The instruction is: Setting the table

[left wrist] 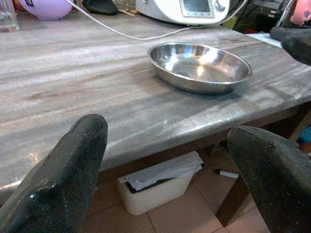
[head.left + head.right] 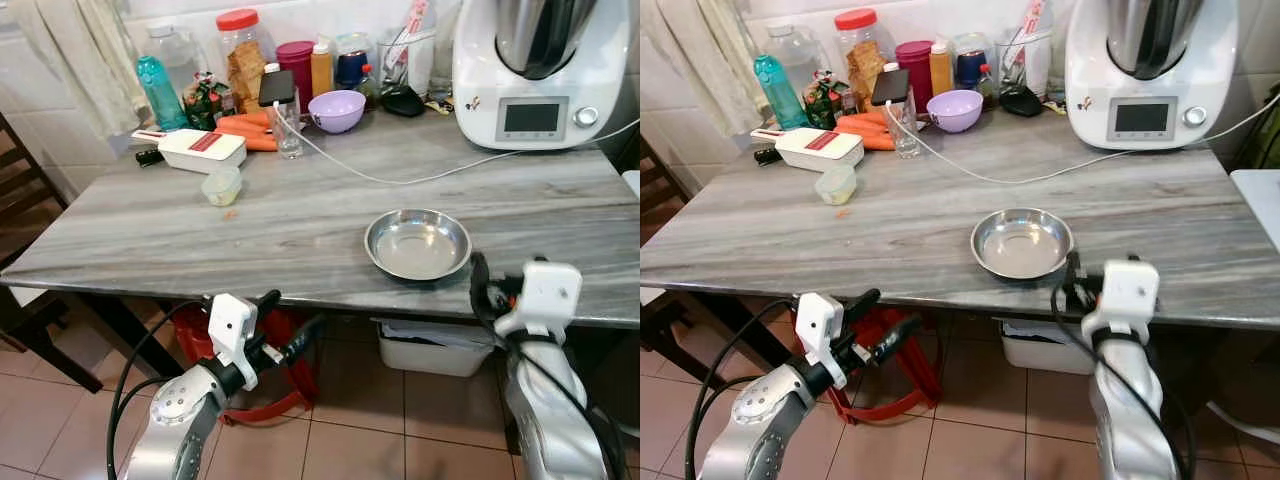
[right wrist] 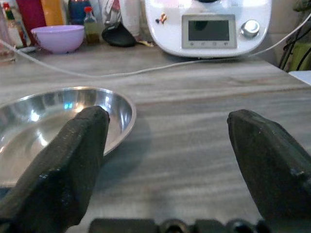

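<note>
**Steel dish near the front edge, both grippers empty**

A shallow steel dish (image 2: 418, 244) is sitting empty on the grey marbled surface (image 2: 150, 230), close to its front edge and a little toward 3 o'clock from the middle.

The right gripper (image 2: 484, 287) is hovering at the surface's front edge, just at 5 o'clock from the dish. Its two black fingers (image 3: 73, 160) are spreading wide apart with nothing between them, and one finger is lining up with the dish's rim in the right wrist view, though contact cannot be made out.

The left gripper (image 2: 285, 330) is hovering just in front of the front edge, at about 7 o'clock from the dish and well apart from it. Its fingers (image 1: 68, 170) are also standing wide open and holding nothing.

At 12 o'clock, along the back of the surface, a white kitchen machine (image 2: 535, 75) is standing with a white cable (image 2: 400, 178) trailing across toward a phone (image 2: 277, 88) propped on a glass. A purple bowl (image 2: 336, 110), jars and bottles are crowding the back at 11 o'clock, beside carrots (image 2: 248, 128) and a white slicer (image 2: 202, 149). A small plastic cup (image 2: 221, 186) is standing at 10 o'clock from the dish. Under the surface, a white bin (image 2: 430, 350) is resting on the tiled floor (image 2: 350, 440).
</note>
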Motion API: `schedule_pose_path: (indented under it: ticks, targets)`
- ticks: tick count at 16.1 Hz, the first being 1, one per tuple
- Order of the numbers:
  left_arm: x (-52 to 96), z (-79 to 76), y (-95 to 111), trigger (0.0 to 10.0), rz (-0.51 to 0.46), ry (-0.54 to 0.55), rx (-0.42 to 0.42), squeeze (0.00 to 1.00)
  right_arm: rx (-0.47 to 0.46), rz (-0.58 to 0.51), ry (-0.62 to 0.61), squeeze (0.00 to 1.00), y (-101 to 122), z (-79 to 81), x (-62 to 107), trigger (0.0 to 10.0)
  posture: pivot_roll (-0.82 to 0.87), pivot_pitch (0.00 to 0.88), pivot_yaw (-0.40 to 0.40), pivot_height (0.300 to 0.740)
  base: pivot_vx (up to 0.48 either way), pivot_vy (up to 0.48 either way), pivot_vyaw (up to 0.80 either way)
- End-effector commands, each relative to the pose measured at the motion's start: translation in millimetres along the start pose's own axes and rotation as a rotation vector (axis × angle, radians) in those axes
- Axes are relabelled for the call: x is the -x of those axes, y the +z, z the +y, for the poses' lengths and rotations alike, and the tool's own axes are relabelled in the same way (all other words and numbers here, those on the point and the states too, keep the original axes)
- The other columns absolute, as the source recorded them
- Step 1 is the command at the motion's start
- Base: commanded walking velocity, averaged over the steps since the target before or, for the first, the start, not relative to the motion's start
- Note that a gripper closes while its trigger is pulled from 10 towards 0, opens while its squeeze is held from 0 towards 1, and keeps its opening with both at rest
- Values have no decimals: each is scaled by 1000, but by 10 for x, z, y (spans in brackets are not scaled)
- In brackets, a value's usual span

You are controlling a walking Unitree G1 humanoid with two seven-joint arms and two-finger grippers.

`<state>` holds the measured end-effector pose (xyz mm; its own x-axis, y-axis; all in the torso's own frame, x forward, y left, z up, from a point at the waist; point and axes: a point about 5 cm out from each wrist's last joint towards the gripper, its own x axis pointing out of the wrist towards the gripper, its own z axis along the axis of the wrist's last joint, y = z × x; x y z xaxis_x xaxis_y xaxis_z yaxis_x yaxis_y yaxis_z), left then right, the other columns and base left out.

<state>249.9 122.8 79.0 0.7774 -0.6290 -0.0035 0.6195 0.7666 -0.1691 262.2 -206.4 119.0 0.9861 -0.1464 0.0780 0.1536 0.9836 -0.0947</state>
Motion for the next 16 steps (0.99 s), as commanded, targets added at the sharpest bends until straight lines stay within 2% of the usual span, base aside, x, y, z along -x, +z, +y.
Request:
schedule_pose_path:
  ticks: [1,3,4,6,7,8,10,13,14,16]
  targets:
    - [25,114,7,10000,5,81,-37,0,-15,-35,46,1000,86,97,41,10000,-88,0,147,740,0,0,0]
    - [55,256,-35,10000,24,205,-59,0,-2,-57,59,1000,86,116,129,10000,-88,0,147,740,0,0,0]
    - [79,352,-62,10000,36,304,-80,0,16,-53,64,1000,62,121,172,10000,-102,0,152,740,0,0,0]
    - [143,457,-73,10000,46,446,-113,0,11,-43,74,1000,29,143,246,10000,-102,0,147,740,0,0,0]
    - [170,483,-71,10000,42,480,-125,0,15,-44,96,129,26,170,281,10000,-101,0,144,740,0,0,0]
    - [225,518,-64,10000,31,525,-120,0,14,-39,114,0,20,193,341,10000,-99,0,141,740,0,0,0]
    - [430,579,-103,10000,39,627,-127,0,17,-26,131,0,-10,198,461,10000,-90,0,132,740,0,0,0]
    - [779,562,-244,10000,97,735,-160,0,30,-6,132,0,-56,156,542,10000,-72,0,122,740,0,0,0]
    - [842,552,-263,10000,106,753,-156,0,34,-12,134,0,-45,149,530,10000,-66,0,118,740,0,0,0]
    - [863,536,-270,10000,107,757,-154,0,30,-31,141,0,-3,161,483,10000,-55,0,109,740,0,0,0]
